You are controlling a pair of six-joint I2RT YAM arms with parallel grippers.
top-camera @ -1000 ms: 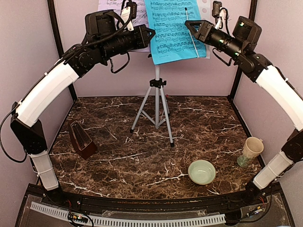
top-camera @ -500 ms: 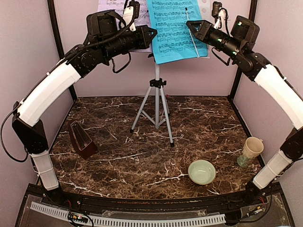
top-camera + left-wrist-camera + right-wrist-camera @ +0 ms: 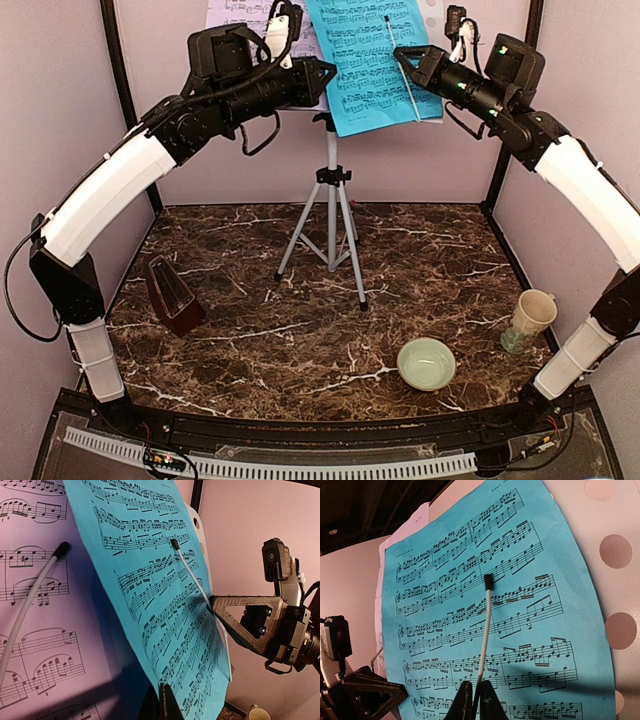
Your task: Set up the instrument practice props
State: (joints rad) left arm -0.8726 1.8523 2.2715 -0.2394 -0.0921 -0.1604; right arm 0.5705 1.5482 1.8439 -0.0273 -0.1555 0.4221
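Observation:
The silver tripod music stand (image 3: 331, 215) stands mid-table, its white perforated desk (image 3: 605, 515) at the top. A lavender sheet-music page (image 3: 30, 605) and a cyan page (image 3: 365, 60) lie against the desk. My left gripper (image 3: 162, 700) is shut on the cyan page's (image 3: 150, 580) lower left edge. My right gripper (image 3: 476, 692) is shut on the middle of the white page-holder wire (image 3: 485, 625), which lies across the cyan page. The reddish-brown metronome (image 3: 174, 295) sits on the table at the left, away from both grippers.
A pale green bowl (image 3: 426, 362) sits near the front right and a cream mug (image 3: 530, 318) by the right wall. A second page-holder wire (image 3: 30, 600) crosses the lavender page. Both arms reach high at the back wall.
The right gripper's jaws have narrowed onto the page-holder wire. The left gripper has shifted slightly to the right.

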